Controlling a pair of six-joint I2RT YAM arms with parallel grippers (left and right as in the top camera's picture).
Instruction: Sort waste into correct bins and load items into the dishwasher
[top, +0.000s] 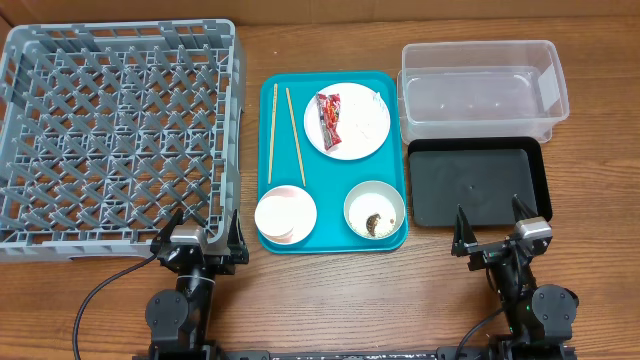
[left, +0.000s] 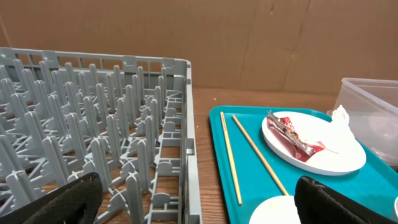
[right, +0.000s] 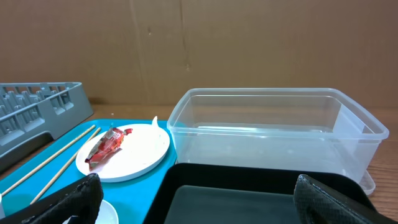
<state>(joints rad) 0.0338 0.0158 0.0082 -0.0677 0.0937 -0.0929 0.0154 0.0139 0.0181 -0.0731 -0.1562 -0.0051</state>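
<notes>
A teal tray (top: 330, 235) holds a white plate (top: 352, 140) with a red wrapper (top: 328, 113) and a white tissue (top: 377, 100), two chopsticks (top: 284, 130), a pinkish dish with a white cup (top: 285, 213), and a bowl (top: 374, 208) with brown food bits. The grey rack (top: 115, 135) lies left. The clear tub (top: 480, 90) and black tray (top: 478, 183) lie right. My left gripper (top: 203, 240) is open and empty at the rack's near right corner. My right gripper (top: 497, 236) is open and empty at the black tray's near edge. The left wrist view shows the rack (left: 93, 137), chopsticks (left: 249, 152) and wrapper (left: 292, 138).
Bare wooden table surrounds everything, with a brown cardboard wall (right: 249, 43) behind. The right wrist view shows the tub (right: 273, 134), black tray (right: 236, 196) and plate (right: 134, 152).
</notes>
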